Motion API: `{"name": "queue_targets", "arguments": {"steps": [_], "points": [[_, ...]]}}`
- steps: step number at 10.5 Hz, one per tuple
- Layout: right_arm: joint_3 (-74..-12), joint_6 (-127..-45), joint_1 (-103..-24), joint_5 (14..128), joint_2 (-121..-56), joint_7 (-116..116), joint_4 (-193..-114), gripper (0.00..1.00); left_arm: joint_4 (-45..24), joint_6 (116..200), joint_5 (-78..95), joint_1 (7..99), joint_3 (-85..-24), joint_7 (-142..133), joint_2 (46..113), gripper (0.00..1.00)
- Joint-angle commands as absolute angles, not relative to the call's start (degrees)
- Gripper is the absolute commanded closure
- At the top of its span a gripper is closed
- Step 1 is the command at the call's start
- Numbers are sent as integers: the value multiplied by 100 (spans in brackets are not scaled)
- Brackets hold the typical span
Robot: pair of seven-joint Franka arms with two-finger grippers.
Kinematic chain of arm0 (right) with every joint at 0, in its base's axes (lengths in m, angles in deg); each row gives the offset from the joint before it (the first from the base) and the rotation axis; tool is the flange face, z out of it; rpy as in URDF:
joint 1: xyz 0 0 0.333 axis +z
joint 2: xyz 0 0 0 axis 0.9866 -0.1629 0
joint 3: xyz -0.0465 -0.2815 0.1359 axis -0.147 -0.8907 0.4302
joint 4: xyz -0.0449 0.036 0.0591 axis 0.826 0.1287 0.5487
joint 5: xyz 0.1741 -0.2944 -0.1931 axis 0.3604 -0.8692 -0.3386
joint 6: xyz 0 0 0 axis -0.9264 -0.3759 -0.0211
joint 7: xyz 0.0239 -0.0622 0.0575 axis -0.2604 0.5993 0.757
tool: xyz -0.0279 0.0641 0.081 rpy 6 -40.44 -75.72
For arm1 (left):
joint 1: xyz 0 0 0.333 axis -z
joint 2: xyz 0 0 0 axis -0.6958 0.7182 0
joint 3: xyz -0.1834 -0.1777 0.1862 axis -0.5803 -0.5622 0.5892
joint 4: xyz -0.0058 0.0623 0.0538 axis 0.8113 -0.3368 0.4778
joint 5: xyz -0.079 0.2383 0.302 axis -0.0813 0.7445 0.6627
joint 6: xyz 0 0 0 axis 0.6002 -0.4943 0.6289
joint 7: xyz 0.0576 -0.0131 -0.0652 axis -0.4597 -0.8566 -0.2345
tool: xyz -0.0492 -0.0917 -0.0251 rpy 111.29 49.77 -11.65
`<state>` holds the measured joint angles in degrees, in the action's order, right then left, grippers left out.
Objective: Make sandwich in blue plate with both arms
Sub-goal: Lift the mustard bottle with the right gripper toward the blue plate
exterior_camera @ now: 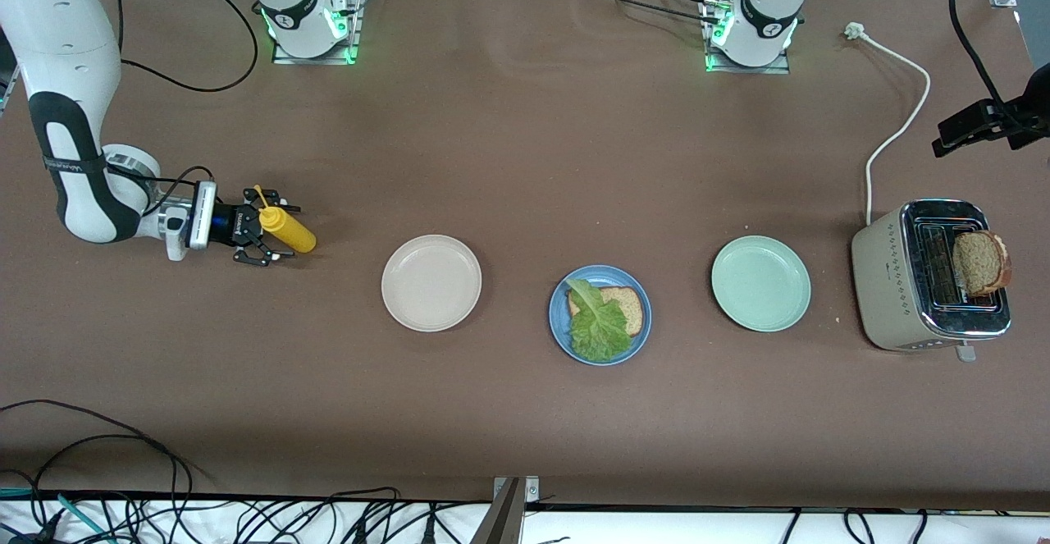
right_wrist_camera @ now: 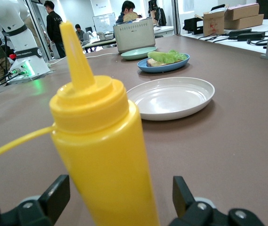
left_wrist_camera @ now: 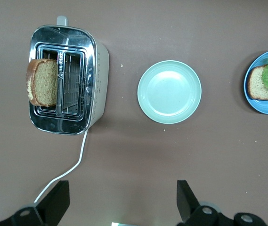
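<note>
Blue plate (exterior_camera: 560, 326), mid-table: bottom bread slice (exterior_camera: 627, 308) plus lettuce (exterior_camera: 597, 322) done. Top slice (exterior_camera: 981, 262) sits in the toaster (exterior_camera: 902, 290). Left gripper (left_wrist_camera: 119, 200) high over the table, spread, empty. Right gripper (exterior_camera: 264, 236) spread around the yellow bottle (exterior_camera: 285, 229), no squeeze yet.

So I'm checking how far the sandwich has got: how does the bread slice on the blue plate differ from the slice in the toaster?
The bread slice on the blue plate lies flat; the slice in the toaster stands on edge in a slot. The plate slice is partly covered by a lettuce leaf; the toaster slice is bare. Both are brown wholegrain with a darker crust.
</note>
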<state>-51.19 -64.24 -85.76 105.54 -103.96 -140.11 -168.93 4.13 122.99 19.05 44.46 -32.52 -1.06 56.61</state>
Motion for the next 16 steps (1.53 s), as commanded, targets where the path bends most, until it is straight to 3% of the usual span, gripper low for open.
{"name": "queue_targets", "arguments": {"steps": [1, 2, 3, 4, 11, 13, 16], "points": [[-5027, -6322, -8625, 10716, -10495, -14102, -16789, 58, 506, 12186, 1914, 4435, -3256, -66, 5680, 0], [-5027, -6314, -8625, 10716, -10495, -14102, -16789, 77, 515, 12177, 1914, 4436, -3256, -75, 5680, 0], [-5018, -6313, -8625, 10716, -10495, -14102, -16772, 87, 524, 12177, 1914, 4444, -3274, -75, 5680, 0], [-5027, -6305, -8616, 10699, -10486, -14076, -16676, 92, 524, 12177, 1879, 4444, -3283, -84, 5680, 0], [-4896, -6374, -8494, 9681, -10223, -11918, -14972, 92, 532, 12124, 1852, 4471, -3309, -101, 5671, 0], [-4510, -6646, -8449, 9294, -9943, -10846, -14637, 91, 532, 12115, 1852, 4471, -3300, -101, 5671, 0], [-3623, -7689, -8441, 8671, -9608, -9449, -14382, 91, 532, 12115, 1852, 4515, -3318, -101, 5671, 0]]}}
